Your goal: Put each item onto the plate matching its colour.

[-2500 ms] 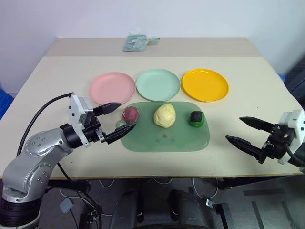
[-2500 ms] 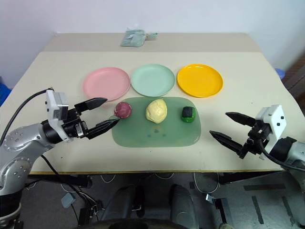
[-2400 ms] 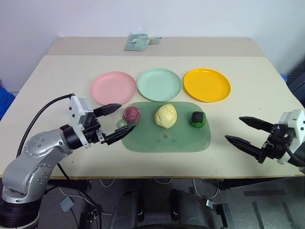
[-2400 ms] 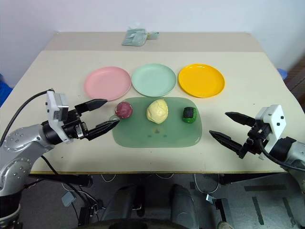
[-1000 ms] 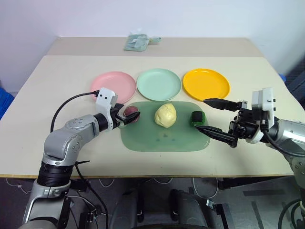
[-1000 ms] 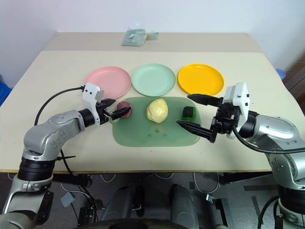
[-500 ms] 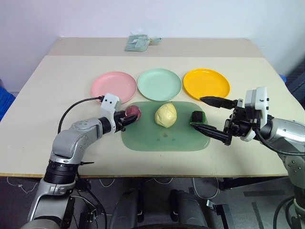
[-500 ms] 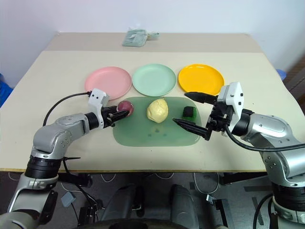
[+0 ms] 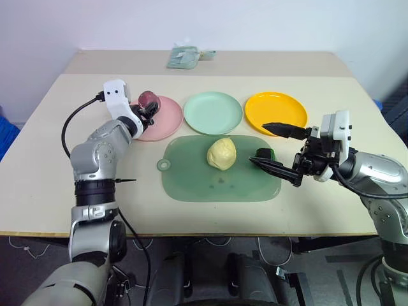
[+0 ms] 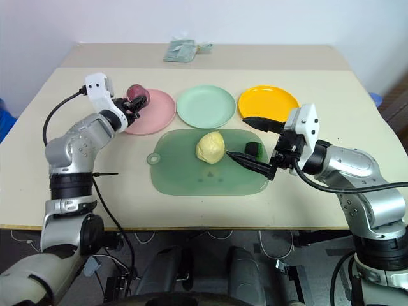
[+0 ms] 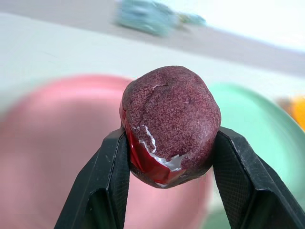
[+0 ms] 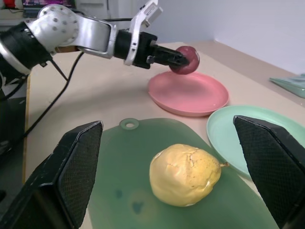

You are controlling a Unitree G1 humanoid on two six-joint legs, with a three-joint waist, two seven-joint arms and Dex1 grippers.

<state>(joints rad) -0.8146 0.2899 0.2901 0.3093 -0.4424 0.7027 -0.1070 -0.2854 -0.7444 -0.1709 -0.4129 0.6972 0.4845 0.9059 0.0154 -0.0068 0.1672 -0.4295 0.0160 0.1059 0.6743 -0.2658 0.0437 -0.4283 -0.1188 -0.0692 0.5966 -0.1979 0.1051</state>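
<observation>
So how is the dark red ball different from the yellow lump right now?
The dark red ball is small and held up in the left gripper over the pink plate; the yellow lump is bigger, pale, and lies untouched on the green mat. Both are rounded, and neither rests on a plate yet.

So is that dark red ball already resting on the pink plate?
Apart. In the right wrist view the dark red ball is gripped by the left gripper and hangs above the pink plate.

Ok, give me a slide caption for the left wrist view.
Left tool grips the dark red-purple ball above the pink plate.
</observation>
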